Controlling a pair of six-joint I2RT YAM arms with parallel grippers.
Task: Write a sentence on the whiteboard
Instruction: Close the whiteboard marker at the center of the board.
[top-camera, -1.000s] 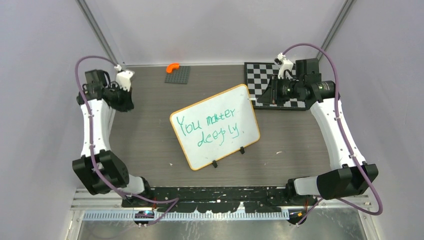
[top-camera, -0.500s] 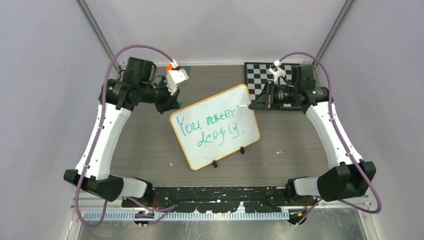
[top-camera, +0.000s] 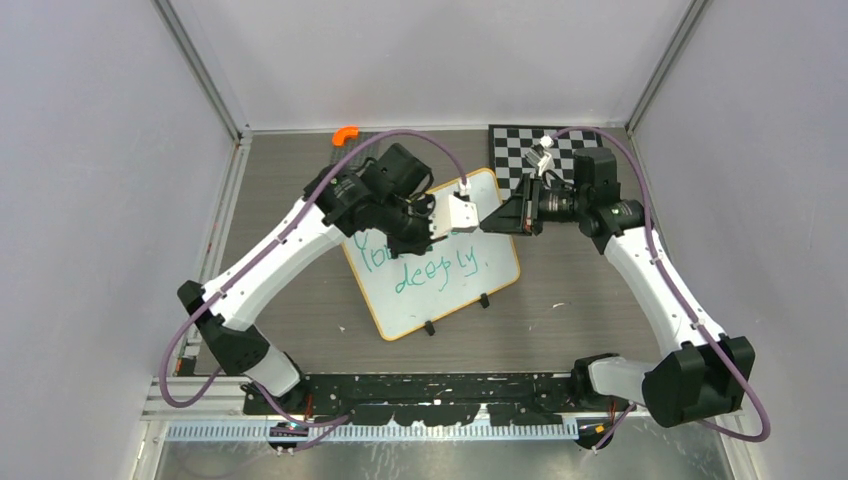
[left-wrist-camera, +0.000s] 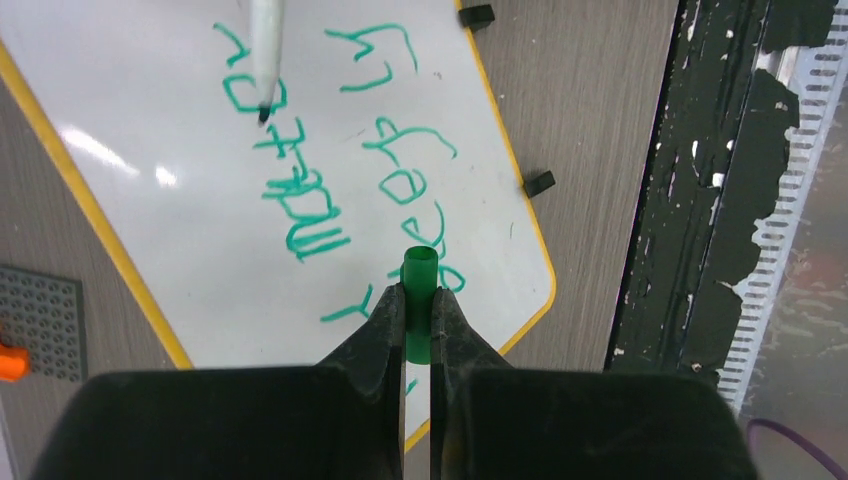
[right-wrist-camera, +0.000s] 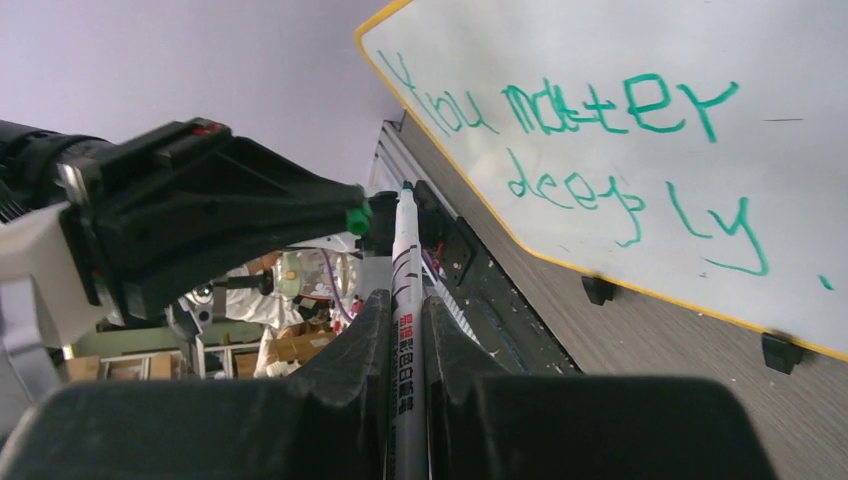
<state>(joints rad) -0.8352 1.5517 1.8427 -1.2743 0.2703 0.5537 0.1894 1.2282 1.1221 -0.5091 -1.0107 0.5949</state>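
Note:
The whiteboard (top-camera: 440, 295) lies tilted at mid-table, carrying the green sentence (top-camera: 432, 266) "You matter deeply." in two lines, readable too in the right wrist view (right-wrist-camera: 600, 110). My left gripper (top-camera: 472, 222) hangs over the middle of the board, shut on a green marker cap (left-wrist-camera: 419, 290). Facing it, my right gripper (top-camera: 497, 222) is shut on a white marker (right-wrist-camera: 406, 290) whose dark tip (left-wrist-camera: 264, 114) hovers over the writing. Cap (right-wrist-camera: 355, 220) and marker tip sit close together but apart.
A black-and-white chequered board (top-camera: 565, 150) lies at the back right behind the right arm. At the back left, a grey studded plate (left-wrist-camera: 40, 320) carries an orange piece (top-camera: 346, 133). A black rail (top-camera: 430, 388) runs along the near edge.
The left arm has swung from the back left corner across the board to meet the right gripper. The right gripper has moved left, off the chequered board, to the whiteboard's corner.

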